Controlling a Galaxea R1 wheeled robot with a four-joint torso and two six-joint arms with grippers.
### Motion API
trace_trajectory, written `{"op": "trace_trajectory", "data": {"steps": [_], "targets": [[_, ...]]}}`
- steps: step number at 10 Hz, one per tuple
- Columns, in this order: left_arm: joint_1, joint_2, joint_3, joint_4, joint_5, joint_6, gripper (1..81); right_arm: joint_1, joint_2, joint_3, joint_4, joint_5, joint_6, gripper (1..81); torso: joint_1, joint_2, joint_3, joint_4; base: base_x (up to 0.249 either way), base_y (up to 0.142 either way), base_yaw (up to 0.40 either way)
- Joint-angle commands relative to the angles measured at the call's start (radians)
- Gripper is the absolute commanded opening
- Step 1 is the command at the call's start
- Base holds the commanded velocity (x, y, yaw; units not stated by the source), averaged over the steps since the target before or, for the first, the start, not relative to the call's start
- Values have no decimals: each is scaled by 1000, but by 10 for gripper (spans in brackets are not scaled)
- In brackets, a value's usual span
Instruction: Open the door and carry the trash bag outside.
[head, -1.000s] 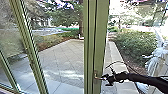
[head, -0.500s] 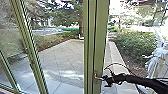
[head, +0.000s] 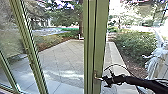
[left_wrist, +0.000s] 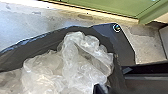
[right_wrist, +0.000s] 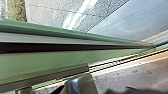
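Trash bag (left_wrist: 85, 57): translucent, whitish plastic, thin and crumpled, is bulging in rounded folds and creases. Dark, smooth film (left_wrist: 32, 47) is curving around its outer side. The bag is lying near the base of a green frame (left_wrist: 100, 7), close to the robot's dark plate, above a pale, mottled floor (left_wrist: 22, 22). The film's long edge is running at a slant beside that frame; the bulk is too crumpled for one clear long axis.

Left gripper (left_wrist: 99, 88): dark, at the plastic; whether it is gripping the bag or standing wide or narrow, I cannot tell.

Door (head: 100, 37): green, flat-faced, straight-edged, with long grooves; its long axis is standing upright. Its metal handle (head: 96, 75) is sitting low and projecting rightward.

Right gripper (head: 107, 79): dark, at the handle's right end, its arm reaching in from the right and pointing left; how wide it is standing, or whether it is holding the handle, I cannot tell. A thin cable (head: 115, 64) is arching over it.

Further out: a slanting green post (head: 32, 60) is standing left; square-jointed paving (head: 62, 56) is stretching away beyond the glass; a pale, straight kerb (head: 115, 53) is running far on the right, beside a leafy, rounded shrub (head: 133, 41).
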Motion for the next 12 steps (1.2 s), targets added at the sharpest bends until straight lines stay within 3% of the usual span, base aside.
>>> {"op": "trace_trajectory", "data": {"steps": [1,5,12], "targets": [[-45,1,9,-5,49,2,10,35,64,-49,-43,-142,-1,811,0,0,0,0,0,0,0],[-42,1,7,-4,49,2,10,-10,115,-104,-106,-200,-3,811,-1,-1,1,0,0,0,0],[-39,4,9,-2,49,2,10,-110,204,-145,-243,-207,-4,811,-1,-1,2,0,0,0,0]]}}
